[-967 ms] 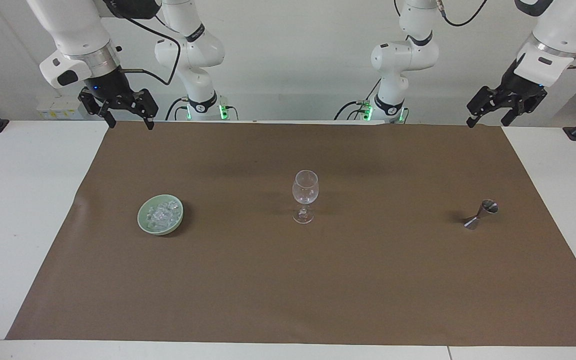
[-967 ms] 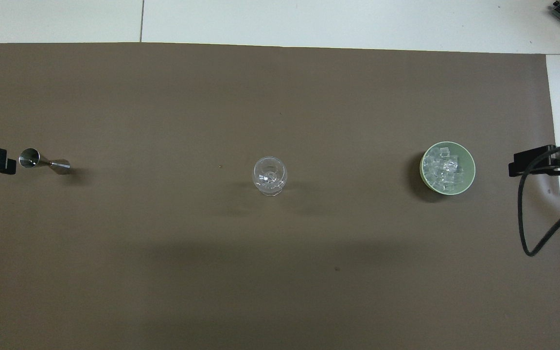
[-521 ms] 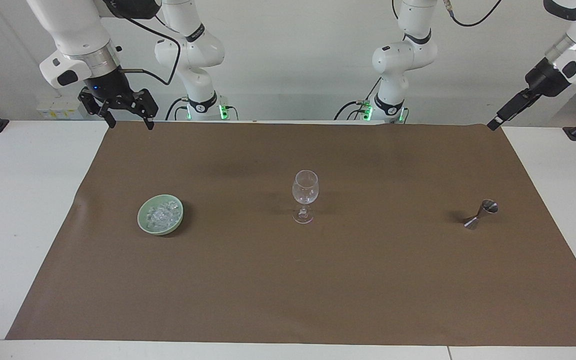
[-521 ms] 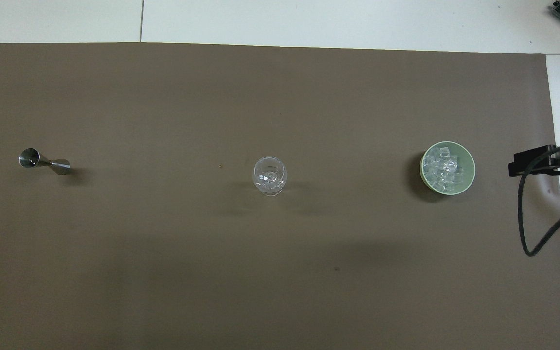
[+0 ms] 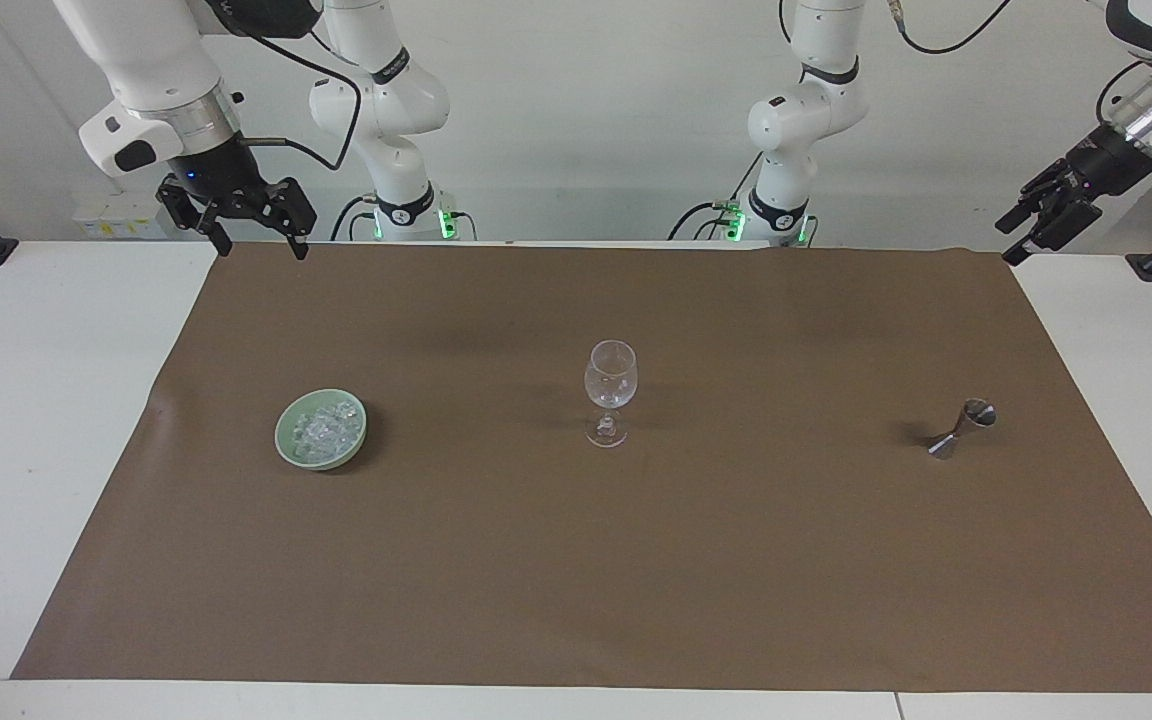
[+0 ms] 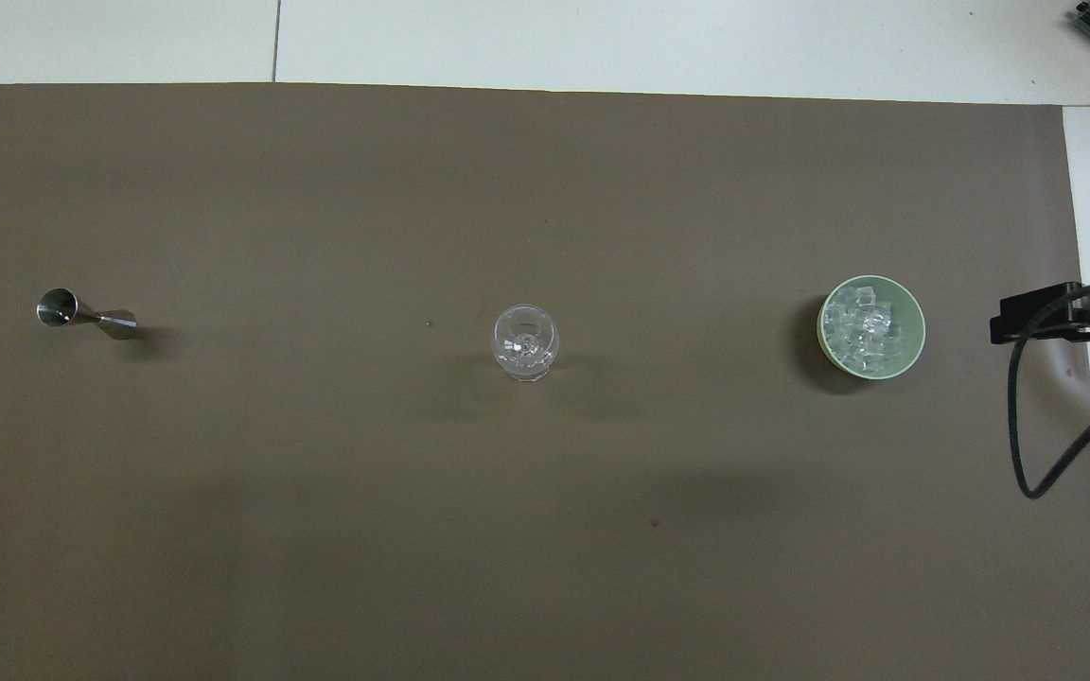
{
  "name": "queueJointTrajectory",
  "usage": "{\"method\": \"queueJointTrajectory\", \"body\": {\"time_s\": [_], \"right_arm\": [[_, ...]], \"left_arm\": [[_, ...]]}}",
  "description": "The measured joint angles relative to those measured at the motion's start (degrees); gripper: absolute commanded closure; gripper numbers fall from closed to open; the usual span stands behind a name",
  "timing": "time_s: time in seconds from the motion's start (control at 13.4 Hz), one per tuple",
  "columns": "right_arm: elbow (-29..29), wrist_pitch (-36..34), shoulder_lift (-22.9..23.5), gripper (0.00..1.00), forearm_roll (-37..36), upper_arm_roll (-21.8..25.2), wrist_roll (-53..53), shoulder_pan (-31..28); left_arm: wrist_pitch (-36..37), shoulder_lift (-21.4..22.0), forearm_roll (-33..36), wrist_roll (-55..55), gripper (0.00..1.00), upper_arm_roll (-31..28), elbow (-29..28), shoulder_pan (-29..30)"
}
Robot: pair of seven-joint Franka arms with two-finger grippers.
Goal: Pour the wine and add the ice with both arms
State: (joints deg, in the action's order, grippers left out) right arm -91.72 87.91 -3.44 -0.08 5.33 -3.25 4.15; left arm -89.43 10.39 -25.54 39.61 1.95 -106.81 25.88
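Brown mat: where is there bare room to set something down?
The brown mat is bare between the pale green bowl of ice and the wine glass, between the glass and the metal jigger, and all along its edge farthest from the robots. Nowhere is crowded.

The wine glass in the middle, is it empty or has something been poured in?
Empty. The wine glass stands upright and looks clear through, with no liquid or ice.

Bowl [image 5: 321, 429], glass [image 5: 610, 405] and jigger [image 5: 962, 429] stand well apart on the mat [image 5: 576, 560], with wide gaps between.
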Motion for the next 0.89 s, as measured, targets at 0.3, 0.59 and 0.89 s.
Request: {"method": "queueJointTrajectory", "body": {"time_s": [0.3, 0.59, 0.89], "right_arm": [[0.0, 0.0, 0.0, 0.0, 0.0, 0.0, 0.0, 0.0], [0.0, 0.0, 0.0, 0.0, 0.0, 0.0, 0.0, 0.0], [0.0, 0.0, 0.0, 0.0, 0.0, 0.0, 0.0, 0.0]], "left_arm": [[-3.6, -0.1, -8.0, 5.5, 0.0, -0.1, -4.5, 5.8], [-6.5, -2.5, -16.4, 10.3, 0.0, 0.0, -7.4, 9.6], [-9.4, -6.0, -20.1, 10.3, 0.0, 0.0, -9.6, 11.0]]}}
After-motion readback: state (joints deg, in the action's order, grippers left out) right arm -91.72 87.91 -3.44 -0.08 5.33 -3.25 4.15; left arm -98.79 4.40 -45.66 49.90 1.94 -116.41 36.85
